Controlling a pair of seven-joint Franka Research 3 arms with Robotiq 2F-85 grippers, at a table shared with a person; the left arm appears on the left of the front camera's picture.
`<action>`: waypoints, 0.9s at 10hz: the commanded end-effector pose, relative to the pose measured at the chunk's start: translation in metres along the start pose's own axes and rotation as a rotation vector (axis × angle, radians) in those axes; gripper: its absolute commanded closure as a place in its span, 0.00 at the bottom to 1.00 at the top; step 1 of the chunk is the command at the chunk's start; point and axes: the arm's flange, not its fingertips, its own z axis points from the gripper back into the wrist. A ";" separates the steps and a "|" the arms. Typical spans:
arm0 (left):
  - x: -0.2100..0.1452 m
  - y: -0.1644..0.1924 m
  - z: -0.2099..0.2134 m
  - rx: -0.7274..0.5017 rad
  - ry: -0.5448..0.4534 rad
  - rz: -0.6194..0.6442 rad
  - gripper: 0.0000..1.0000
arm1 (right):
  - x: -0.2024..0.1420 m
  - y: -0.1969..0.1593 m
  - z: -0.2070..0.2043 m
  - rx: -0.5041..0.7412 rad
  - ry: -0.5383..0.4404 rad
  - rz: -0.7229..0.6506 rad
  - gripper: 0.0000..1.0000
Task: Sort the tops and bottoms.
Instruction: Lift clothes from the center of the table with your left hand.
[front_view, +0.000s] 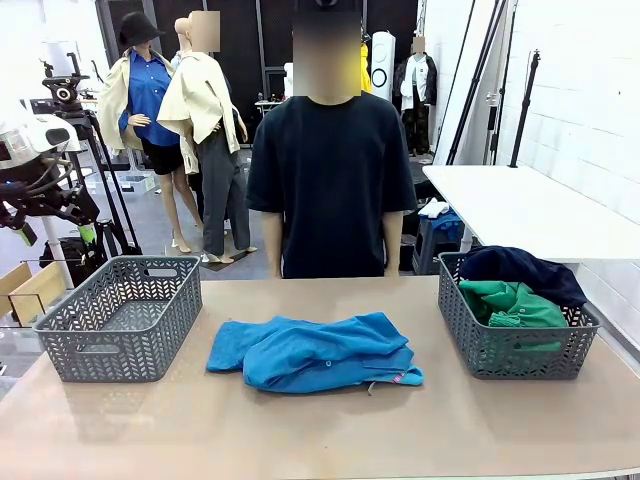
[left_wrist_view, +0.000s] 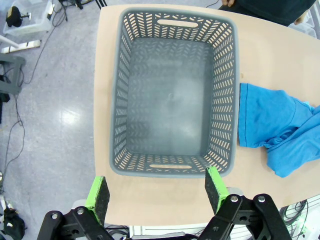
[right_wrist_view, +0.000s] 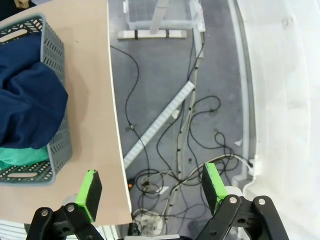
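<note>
Tan desk (front_view: 320, 430), with a person (front_view: 330, 180) standing at its far edge. Mid-desk, between two grey baskets: bottoms (front_view: 315, 355), one blue garment crumpled up. The pink tag (front_view: 408, 380) at the near edge is too small to read. In right basket (front_view: 520, 362): navy top (front_view: 520, 268) over green top (front_view: 512, 302). The left basket (front_view: 75, 335) shows its bare bottom. Above its near rim, left gripper (left_wrist_view: 155, 185) is wide open, holding nothing. Past the desk edge, over cabled floor (right_wrist_view: 175, 100), right gripper (right_wrist_view: 150, 180) is wide open, holding nothing.
</note>
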 end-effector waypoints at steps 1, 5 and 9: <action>0.000 0.002 0.002 0.017 0.006 -0.005 0.00 | 0.001 0.001 0.001 0.000 -0.002 0.012 0.00; 0.008 -0.107 0.027 -0.199 -0.138 -0.431 0.00 | 0.001 0.001 0.001 0.000 -0.002 0.012 0.00; -0.018 -0.232 -0.004 -0.440 -0.048 -0.964 0.00 | 0.001 0.001 0.001 0.000 -0.002 0.012 0.00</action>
